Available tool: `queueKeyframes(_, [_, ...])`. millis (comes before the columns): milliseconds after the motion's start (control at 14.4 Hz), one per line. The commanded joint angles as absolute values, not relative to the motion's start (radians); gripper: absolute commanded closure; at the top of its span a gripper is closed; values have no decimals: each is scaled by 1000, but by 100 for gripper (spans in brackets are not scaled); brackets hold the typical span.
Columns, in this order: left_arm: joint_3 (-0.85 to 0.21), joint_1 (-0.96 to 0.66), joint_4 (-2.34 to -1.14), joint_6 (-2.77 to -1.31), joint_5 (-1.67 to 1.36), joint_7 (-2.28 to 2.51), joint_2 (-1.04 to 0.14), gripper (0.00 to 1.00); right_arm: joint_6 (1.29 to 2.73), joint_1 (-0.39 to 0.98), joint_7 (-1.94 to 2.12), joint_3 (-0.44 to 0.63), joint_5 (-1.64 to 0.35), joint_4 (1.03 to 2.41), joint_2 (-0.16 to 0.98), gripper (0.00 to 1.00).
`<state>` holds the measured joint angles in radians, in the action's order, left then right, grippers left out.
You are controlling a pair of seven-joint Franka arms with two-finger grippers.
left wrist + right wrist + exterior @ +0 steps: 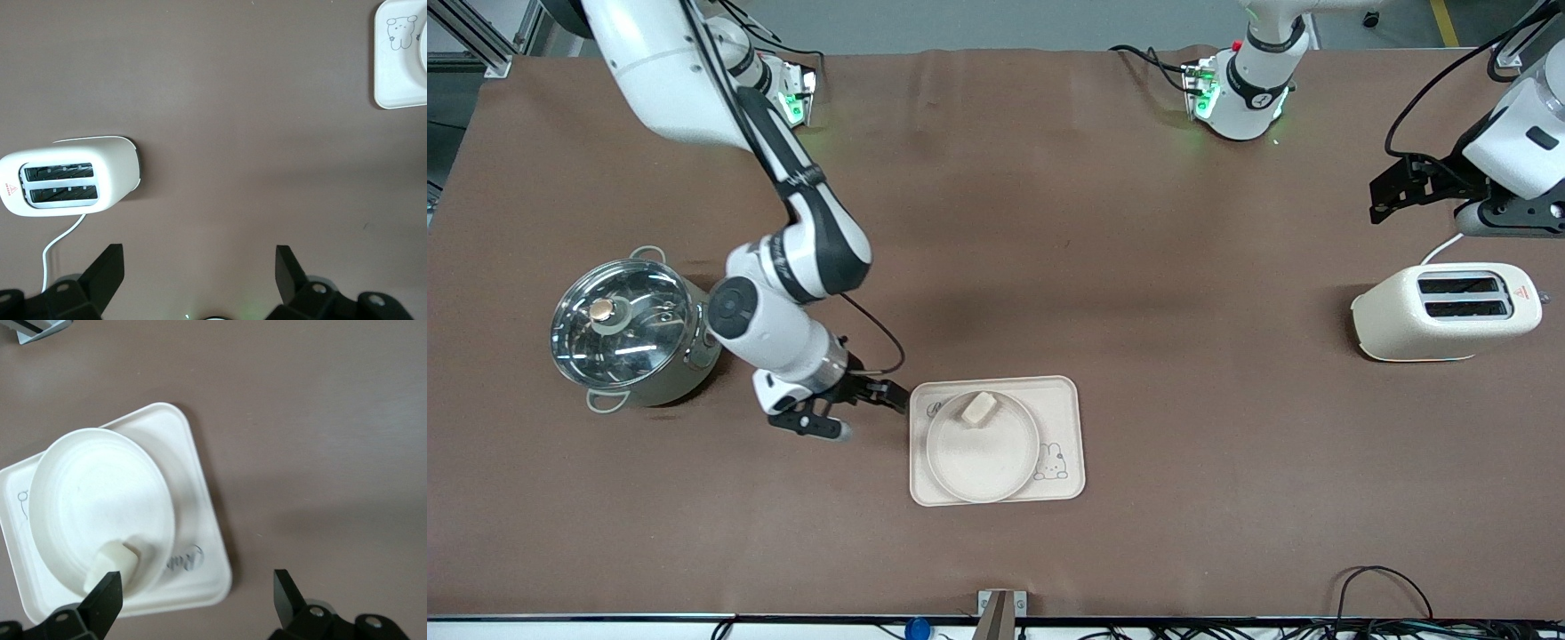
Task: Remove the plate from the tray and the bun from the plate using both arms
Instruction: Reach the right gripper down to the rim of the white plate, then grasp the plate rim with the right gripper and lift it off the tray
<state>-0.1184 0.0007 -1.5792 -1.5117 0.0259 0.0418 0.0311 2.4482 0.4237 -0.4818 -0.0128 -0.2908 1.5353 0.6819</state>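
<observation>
The round cream plate lies on a rectangular cream tray with a rabbit drawing. The pale bun rests on the plate, near the part of its rim farther from the front camera. My right gripper hangs open over bare table just off the tray's edge toward the right arm's end, with nothing between its fingers. In the right wrist view the bun and plate show close by one fingertip of the right gripper. My left gripper waits open and empty above the table near the toaster; its own view shows the left gripper over bare table.
A steel pot with a glass lid stands beside the right arm's forearm, toward that arm's end of the table. A cream toaster with its white cord sits at the left arm's end. Cables run along the table's front edge.
</observation>
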Motion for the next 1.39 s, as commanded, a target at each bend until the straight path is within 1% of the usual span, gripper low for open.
queueKeyframes(0, [-112, 0, -1559, -1500, 6, 21, 17, 0, 2488, 443, -517, 0, -298, 1411, 796, 1])
queueKeyframes(208, [-113, -2, -1559, -1500, 6, 21, 12, 0, 2517, 445, -518, 0, -299, 1345, 871, 3])
queueKeyframes(416, [-114, -2, -1559, -1500, 6, 21, 9, 0, 2580, 463, -515, 0, -298, 1321, 919, 14])
queueKeyframes(486, [-112, -2, -1559, -1500, 6, 21, 6, 0, 2597, 471, -515, 0, -298, 1313, 933, 19])
queueKeyframes(555, [-112, -2, -1559, -1500, 6, 21, 6, 0, 2602, 474, -515, 0, -298, 1305, 942, 23])
queueKeyframes(763, [-112, -2, -1559, -1500, 6, 21, 5, 0, 2602, 476, -508, 0, -296, 1299, 950, 33])
queueKeyframes(1179, [-113, -2, -1560, -1500, 6, 21, 5, 0, 2621, 482, -508, 2, -296, 1298, 963, 41])
queueKeyframes(1318, [-113, -2, -1560, -1500, 6, 21, 5, 0, 2625, 482, -508, 2, -296, 1298, 968, 47])
